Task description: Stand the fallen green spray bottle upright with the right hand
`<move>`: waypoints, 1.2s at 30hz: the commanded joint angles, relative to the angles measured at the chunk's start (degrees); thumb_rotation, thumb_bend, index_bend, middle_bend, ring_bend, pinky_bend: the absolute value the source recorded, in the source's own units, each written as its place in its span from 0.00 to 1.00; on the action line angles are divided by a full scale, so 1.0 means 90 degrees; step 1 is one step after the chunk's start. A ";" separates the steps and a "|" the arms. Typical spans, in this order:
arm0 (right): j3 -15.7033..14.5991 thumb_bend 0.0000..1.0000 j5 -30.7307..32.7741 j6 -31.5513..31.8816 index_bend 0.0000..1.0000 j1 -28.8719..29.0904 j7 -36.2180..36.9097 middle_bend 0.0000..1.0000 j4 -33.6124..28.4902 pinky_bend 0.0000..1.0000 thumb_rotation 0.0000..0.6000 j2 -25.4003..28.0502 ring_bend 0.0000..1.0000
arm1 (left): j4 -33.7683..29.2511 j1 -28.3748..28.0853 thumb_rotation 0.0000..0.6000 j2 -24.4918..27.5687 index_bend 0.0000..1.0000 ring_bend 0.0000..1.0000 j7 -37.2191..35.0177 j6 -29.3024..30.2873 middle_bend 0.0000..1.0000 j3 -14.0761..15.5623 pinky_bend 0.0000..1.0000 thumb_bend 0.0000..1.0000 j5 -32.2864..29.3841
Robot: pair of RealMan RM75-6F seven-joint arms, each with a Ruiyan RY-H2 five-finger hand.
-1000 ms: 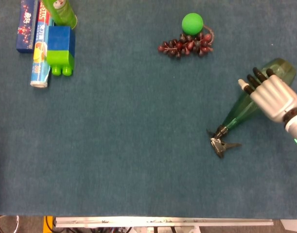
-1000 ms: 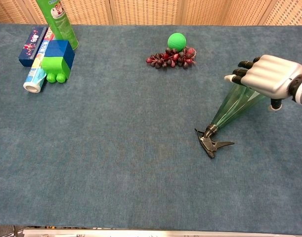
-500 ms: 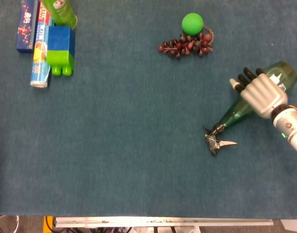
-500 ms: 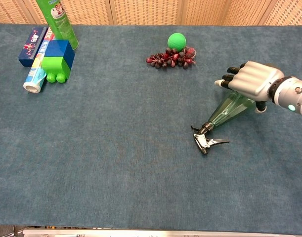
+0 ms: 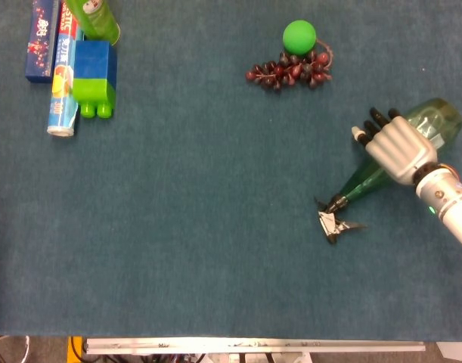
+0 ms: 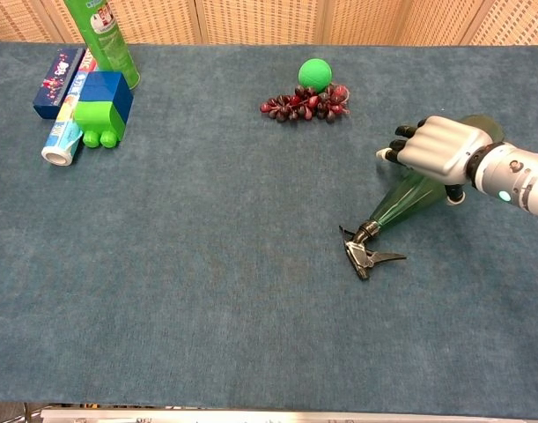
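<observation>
The green spray bottle (image 5: 438, 121) (image 6: 408, 199) lies on its side at the right of the table. Its black trigger nozzle (image 5: 333, 221) (image 6: 364, 254) points toward the front left and its base toward the back right. My right hand (image 5: 395, 147) (image 6: 434, 150) lies across the bottle's body, fingers reaching over the far side and the thumb (image 6: 454, 197) on the near side. The fingers are spread and not clamped around the body. My left hand shows in neither view.
A green ball (image 5: 299, 35) and a bunch of dark red grapes (image 5: 289, 72) lie at the back, left of the bottle. At the far left stand a blue-and-green block (image 5: 93, 77), boxes, a tube and a green can (image 6: 103, 40).
My right hand has slid left along the bottle toward its neck and come lower over it. The bottle has been nudged, its nozzle shifting slightly left.
</observation>
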 commanded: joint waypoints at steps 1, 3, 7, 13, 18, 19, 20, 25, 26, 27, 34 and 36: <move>-0.0035 0.00 -0.0330 0.0139 0.22 -0.0052 0.0239 0.29 0.0184 0.34 1.00 -0.0111 0.15 | 0.0001 -0.0003 1.00 0.0000 0.39 0.26 0.0004 -0.0004 0.35 0.0001 0.41 0.00 -0.0003; -0.0036 0.00 -0.0519 0.0213 0.29 -0.0094 0.0392 0.35 0.0277 0.41 1.00 -0.0165 0.22 | 0.0001 -0.0003 1.00 -0.0001 0.39 0.26 0.0012 -0.0004 0.35 0.0004 0.41 0.00 -0.0002; 0.0012 0.00 -0.0995 0.0377 0.44 -0.0230 0.0962 0.48 0.0440 0.53 1.00 -0.0242 0.36 | -0.0005 -0.0004 1.00 0.0004 0.39 0.26 0.0013 -0.0010 0.35 0.0010 0.41 0.00 -0.0008; 0.0204 0.00 -0.1615 0.0573 0.49 -0.0489 0.2359 0.53 0.0410 0.58 1.00 -0.0148 0.41 | -0.0005 -0.0007 1.00 0.0010 0.39 0.26 0.0022 -0.0026 0.35 0.0011 0.41 0.00 -0.0037; 0.0412 0.00 -0.2142 0.0808 0.50 -0.0724 0.3794 0.53 0.0203 0.58 1.00 0.0002 0.41 | 0.0003 -0.0020 1.00 -0.0006 0.39 0.26 0.0063 -0.0051 0.35 0.0015 0.41 0.00 -0.0066; 0.0471 0.00 -0.2282 0.0873 0.50 -0.0788 0.4250 0.53 0.0146 0.58 1.00 0.0028 0.41 | 0.0006 -0.0023 1.00 -0.0011 0.39 0.26 0.0074 -0.0057 0.35 0.0015 0.41 0.00 -0.0076; 0.0513 0.00 -0.2393 0.0925 0.50 -0.0835 0.4613 0.53 0.0111 0.58 1.00 0.0047 0.41 | 0.0009 -0.0027 1.00 -0.0013 0.39 0.26 0.0080 -0.0063 0.35 0.0015 0.41 0.00 -0.0082; 0.0667 0.00 -0.3149 0.1351 0.50 -0.1052 0.6455 0.53 0.0108 0.58 1.00 0.0079 0.41 | 0.0019 -0.0035 1.00 -0.0021 0.39 0.26 0.0103 -0.0086 0.35 0.0011 0.41 0.00 -0.0131; 0.0690 0.00 -0.3336 0.1490 0.50 -0.1101 0.6864 0.53 0.0130 0.58 1.00 0.0067 0.41 | 0.0020 -0.0038 1.00 -0.0023 0.39 0.26 0.0109 -0.0090 0.35 0.0011 0.41 0.00 -0.0136; 0.0701 0.00 -0.3460 0.1588 0.50 -0.1137 0.7153 0.53 0.0146 0.58 1.00 0.0060 0.41 | 0.0020 -0.0038 1.00 -0.0024 0.39 0.26 0.0112 -0.0093 0.35 0.0013 0.41 0.00 -0.0139; 0.0766 0.00 -0.4021 0.2325 0.50 -0.1457 0.9538 0.53 0.0363 0.58 1.00 -0.0142 0.41 | 0.0018 -0.0045 1.00 -0.0023 0.39 0.26 0.0138 -0.0111 0.35 0.0025 0.41 0.00 -0.0157; 0.0771 0.00 -0.4043 0.2426 0.50 -0.1542 1.0261 0.53 0.0490 0.58 1.00 -0.0210 0.41 | 0.0013 -0.0047 1.00 -0.0020 0.39 0.26 0.0140 -0.0116 0.35 0.0026 0.41 0.00 -0.0165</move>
